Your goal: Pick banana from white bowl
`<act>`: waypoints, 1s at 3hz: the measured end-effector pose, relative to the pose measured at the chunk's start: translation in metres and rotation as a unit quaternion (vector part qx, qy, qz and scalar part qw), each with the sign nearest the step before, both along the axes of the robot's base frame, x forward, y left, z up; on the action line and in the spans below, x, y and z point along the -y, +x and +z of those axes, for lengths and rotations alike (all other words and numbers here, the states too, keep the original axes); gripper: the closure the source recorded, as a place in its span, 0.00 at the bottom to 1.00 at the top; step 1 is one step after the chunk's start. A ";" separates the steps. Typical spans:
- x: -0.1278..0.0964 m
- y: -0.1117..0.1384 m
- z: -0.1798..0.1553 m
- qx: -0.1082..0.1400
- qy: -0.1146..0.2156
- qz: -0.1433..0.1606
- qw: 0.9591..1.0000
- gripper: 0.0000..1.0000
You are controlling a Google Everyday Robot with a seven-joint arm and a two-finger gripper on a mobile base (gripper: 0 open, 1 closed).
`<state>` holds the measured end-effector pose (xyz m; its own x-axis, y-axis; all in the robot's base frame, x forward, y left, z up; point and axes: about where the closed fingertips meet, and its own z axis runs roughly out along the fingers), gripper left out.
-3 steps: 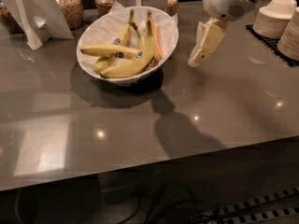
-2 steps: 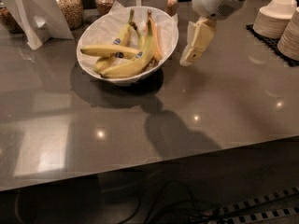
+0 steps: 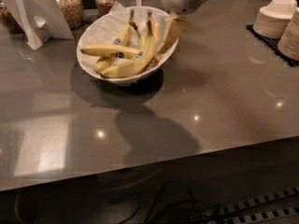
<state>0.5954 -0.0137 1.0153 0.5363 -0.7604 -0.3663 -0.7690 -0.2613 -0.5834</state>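
The white bowl, lined with crinkled white paper, stands at the back left of the grey table. Several yellow bananas lie in it. The banana is the long, curved one along the bowl's front, with a blue sticker and its stem pointing to the back. A straighter banana lies across it, and a third lies behind. My gripper hangs from the white arm at the top, over the bowl's right rim, close to the curved banana's stem end. It holds nothing that I can see.
Stacks of small tan bowls sit on a black mat at the back right. Glass jars and a white folded stand are behind and left of the bowl. The table's front edge runs across the lower part of the view.
My gripper has moved left from the open table to the bowl's right rim. The bananas and the bowl have not moved.
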 end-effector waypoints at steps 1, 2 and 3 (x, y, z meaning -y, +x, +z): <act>-0.018 0.002 -0.006 0.007 -0.019 0.038 0.999 0.34; -0.023 0.002 -0.016 0.003 -0.037 0.057 0.998 0.33; -0.023 0.000 -0.031 -0.009 -0.050 0.065 0.997 0.33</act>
